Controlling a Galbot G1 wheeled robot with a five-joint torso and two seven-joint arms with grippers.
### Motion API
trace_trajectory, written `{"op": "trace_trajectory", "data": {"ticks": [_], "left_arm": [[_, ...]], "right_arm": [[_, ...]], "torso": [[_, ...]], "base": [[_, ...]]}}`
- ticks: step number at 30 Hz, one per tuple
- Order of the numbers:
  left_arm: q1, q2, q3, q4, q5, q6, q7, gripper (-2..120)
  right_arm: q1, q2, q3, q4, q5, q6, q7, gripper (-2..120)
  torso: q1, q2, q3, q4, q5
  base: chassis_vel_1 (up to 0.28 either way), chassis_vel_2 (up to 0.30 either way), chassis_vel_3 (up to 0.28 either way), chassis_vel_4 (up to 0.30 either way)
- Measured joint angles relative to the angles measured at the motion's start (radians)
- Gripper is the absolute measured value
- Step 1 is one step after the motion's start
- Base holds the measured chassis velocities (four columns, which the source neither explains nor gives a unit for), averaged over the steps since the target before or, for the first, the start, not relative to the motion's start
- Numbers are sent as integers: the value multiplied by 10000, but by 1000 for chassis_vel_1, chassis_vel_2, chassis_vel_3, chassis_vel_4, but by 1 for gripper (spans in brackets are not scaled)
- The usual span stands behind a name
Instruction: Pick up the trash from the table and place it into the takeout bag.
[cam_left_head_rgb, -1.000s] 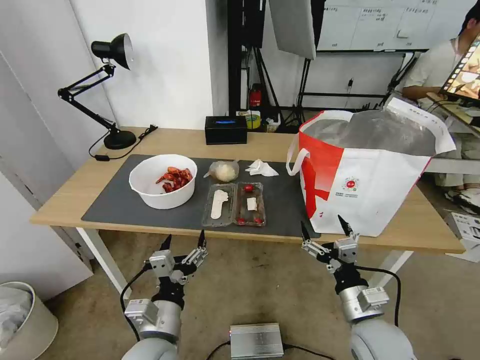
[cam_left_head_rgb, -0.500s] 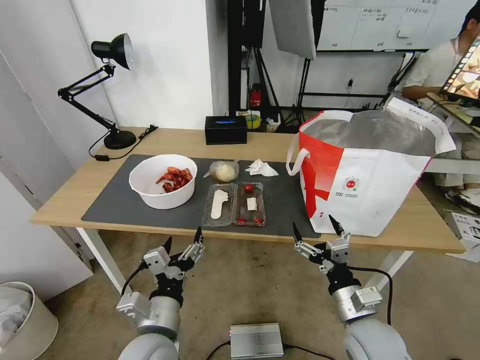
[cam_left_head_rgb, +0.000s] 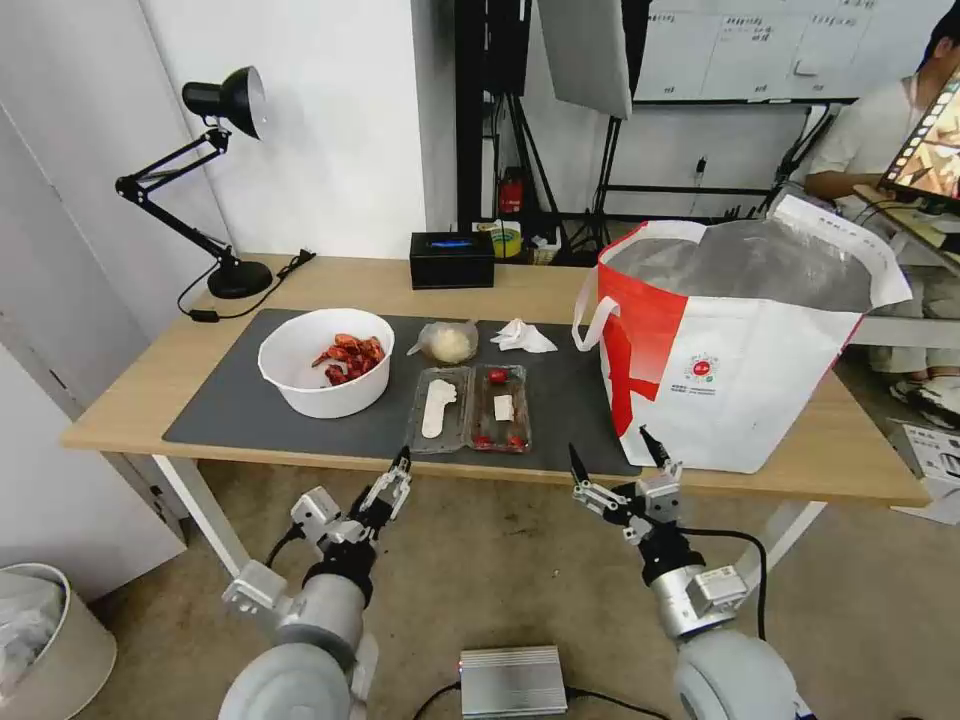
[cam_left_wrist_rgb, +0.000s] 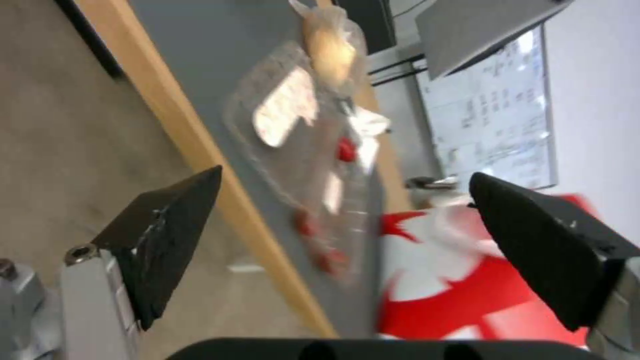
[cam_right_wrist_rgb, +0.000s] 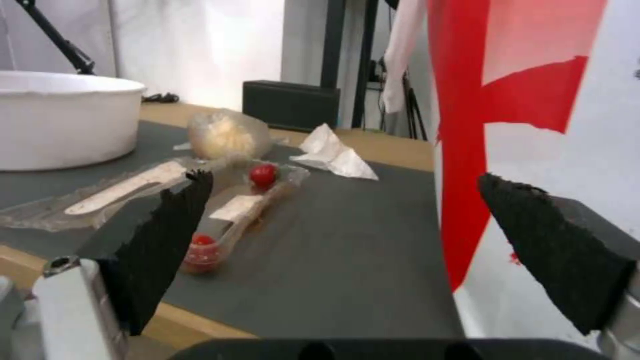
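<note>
On the table (cam_left_head_rgb: 140, 400), a dark grey mat (cam_left_head_rgb: 250, 425) carries the trash: a white bowl (cam_left_head_rgb: 290, 370) with red crayfish shells (cam_left_head_rgb: 352, 357), a clear hinged tray (cam_left_head_rgb: 468, 408), a small clear bag (cam_left_head_rgb: 447, 343) and a crumpled tissue (cam_left_head_rgb: 522, 337). The takeout bag (cam_left_head_rgb: 740, 340) stands open at the right, its foil lining showing. My left gripper (cam_left_head_rgb: 372, 490) hangs open just above the table's front edge, in front of the tray (cam_left_wrist_rgb: 300, 150). My right gripper (cam_left_head_rgb: 608, 448) is open at the table's front edge, between the tray (cam_right_wrist_rgb: 167, 185) and the takeout bag (cam_right_wrist_rgb: 553, 100).
A black desk lamp (cam_left_head_rgb: 225, 180) stands at the table's back left and a black tissue box (cam_left_head_rgb: 452, 260) at the back middle. On the floor are a round bin (cam_left_head_rgb: 40, 640) at left and a silver box (cam_left_head_rgb: 512, 680) between my arms.
My right gripper has shifted left and slightly toward the table edge. My left gripper has twisted and leaned right. Both stay open; nothing on the table has moved.
</note>
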Motion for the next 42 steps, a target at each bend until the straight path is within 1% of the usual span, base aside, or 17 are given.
{"op": "trace_trajectory", "data": {"ticks": [1, 3, 5, 6, 9, 11, 16, 18, 20, 22, 23, 25, 26, 27, 32, 36, 42], "left_arm": [[0, 0, 0, 0, 0, 0, 0, 100], [-200, -9, 6, -44, -793, 2, -364, 100], [-260, -16, 21, -33, -958, 2, -434, 100], [-389, -30, 70, 82, -1240, 14, -526, 100], [-530, -39, 119, 224, -1426, 27, -476, 100], [-789, -68, 211, 479, -1578, 114, -215, 100], [-1080, -103, 321, 680, -1647, 216, -146, 100], [-1401, -105, 418, 908, -1706, 250, -192, 100], [-1583, -83, 485, 1038, -1735, 273, -323, 100], [-1953, -65, 688, 1423, -1785, 389, -731, 100], [-1953, -65, 688, 1423, -1785, 389, -731, 100], [-2193, -88, 933, 1793, -1794, 672, -1034, 100], [-2193, -88, 933, 1793, -1794, 672, -1034, 100], [-2325, -131, 1049, 1972, -1794, 732, -1188, 100], [-2842, -255, 1128, 2623, -1793, 716, -1403, 100], [-3189, -274, 1056, 2887, -1765, 557, -1533, 100], [-3494, -167, 915, 3036, -1763, 357, -1579, 100]], "right_arm": [[0, 0, 0, 0, 0, 0, 0, 100], [0, 22, -24, 0, -17, -23, 13, 100], [-1, 31, -25, 0, -27, -28, 19, 100], [-3, 39, -23, 3, -35, -37, 22, 100], [-6, 39, -10, 19, -37, -47, 23, 100], [-2, 13, 22, 35, -38, -57, 30, 100], [8, 6, 44, 41, -41, -60, 43, 100], [4, 24, 49, 44, -75, -65, 52, 100], [-9, 52, 49, 44, -120, -68, 54, 100], [-28, 105, 58, 27, -197, -69, 79, 100], [-28, 105, 58, 27, -197, -69, 79, 100], [-23, 114, 80, -13, -209, -69, 129, 100], [-23, 114, 80, -13, -209, -69, 129, 100], [-4, 114, 98, -35, -210, -70, 157, 100], [16, 127, 159, -114, -209, -70, 210, 100], [-8, 158, 195, -122, -219, -69, 218, 100], [-34, 236, 206, -156, -310, -67, 232, 100]], "torso": [[0, 0, 0, 0, 0], [0, 0, 0, -2, -1], [0, 0, 0, -2, -1], [0, -1, 0, -1, -1], [0, 0, -1, -2, -1], [0, 0, -1, -1, -1], [0, -1, -1, -2, -1], [0, -1, -1, -1, 0], [0, -1, -1, -2, 0], [0, 0, -1, -2, 0], [0, 0, -1, -2, 0], [0, 0, 0, -2, 0], [0, 0, 0, -2, 0], [0, 0, 0, -2, 0], [0, -1, 0, -2, -1], [0, -1, 0, -2, 0], [0, -1, 0, -2, -1]], "base": [[0, 0, 0, 0], [0, 0, 0, 0], [0, 0, 0, 0], [0, 0, 0, 0], [0, 0, 0, 0], [0, 0, 0, 0], [0, 0, 0, 0], [0, 0, 0, 0], [0, 0, 0, 0], [0, 0, 0, 0], [0, 0, 0, 0], [0, 0, 0, 0], [0, 0, 0, 0], [0, 0, 0, 0], [0, 0, 0, 0], [0, 0, 0, 0], [0, 0, 0, 0]]}}
